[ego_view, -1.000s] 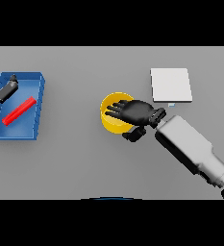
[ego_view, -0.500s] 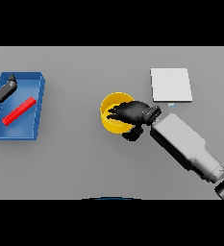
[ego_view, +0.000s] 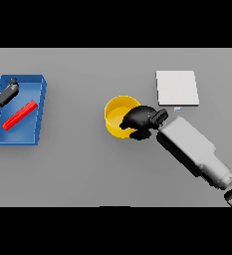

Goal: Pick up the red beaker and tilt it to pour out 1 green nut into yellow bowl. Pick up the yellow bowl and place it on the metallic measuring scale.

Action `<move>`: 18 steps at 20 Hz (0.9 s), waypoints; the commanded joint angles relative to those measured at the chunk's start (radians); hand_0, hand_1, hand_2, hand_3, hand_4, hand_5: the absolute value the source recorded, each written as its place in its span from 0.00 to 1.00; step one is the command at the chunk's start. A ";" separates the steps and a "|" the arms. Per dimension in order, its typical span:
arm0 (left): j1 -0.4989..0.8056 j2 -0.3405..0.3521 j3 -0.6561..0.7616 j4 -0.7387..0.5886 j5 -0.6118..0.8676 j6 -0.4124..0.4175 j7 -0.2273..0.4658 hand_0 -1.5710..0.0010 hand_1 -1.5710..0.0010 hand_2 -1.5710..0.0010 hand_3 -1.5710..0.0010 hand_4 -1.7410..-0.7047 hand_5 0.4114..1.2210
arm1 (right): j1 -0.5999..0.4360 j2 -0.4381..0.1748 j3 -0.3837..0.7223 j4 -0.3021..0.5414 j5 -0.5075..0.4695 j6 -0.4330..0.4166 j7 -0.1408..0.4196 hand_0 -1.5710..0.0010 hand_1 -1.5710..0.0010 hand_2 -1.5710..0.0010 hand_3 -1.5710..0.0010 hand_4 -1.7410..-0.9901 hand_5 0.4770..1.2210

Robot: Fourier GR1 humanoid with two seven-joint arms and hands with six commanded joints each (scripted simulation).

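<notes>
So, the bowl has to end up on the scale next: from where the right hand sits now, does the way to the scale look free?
Probably yes. The right hand is curled on the yellow bowl at its right rim, and nothing lies between it and the scale, just up and right.

I see the yellow bowl upright just right of centre, its right rim hidden. The metallic measuring scale, a flat pale square, lies apart at upper right.

A plain grey table fills the view under even, soft light
</notes>
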 commanded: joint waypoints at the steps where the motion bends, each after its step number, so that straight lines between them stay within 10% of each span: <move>1: 0.004 0.004 -0.001 -0.005 -0.002 0.000 -0.008 1.00 1.00 1.00 1.00 0.96 0.35 | -0.003 0.002 0.003 0.008 0.000 -0.002 0.002 0.15 0.15 0.23 0.29 0.13 0.91; 6: -0.005 0.009 0.006 0.017 0.003 -0.013 -0.019 1.00 1.00 1.00 1.00 0.97 0.34 | -0.002 -0.005 0.005 -0.002 -0.027 -0.008 0.015 0.05 0.05 0.18 0.12 0.04 0.97; 18: -0.018 0.009 0.003 0.019 -0.008 -0.010 -0.016 1.00 1.00 1.00 1.00 0.97 0.35 | -0.027 -0.094 -0.080 -0.180 -0.061 0.050 0.089 0.00 0.00 0.10 0.19 0.00 1.00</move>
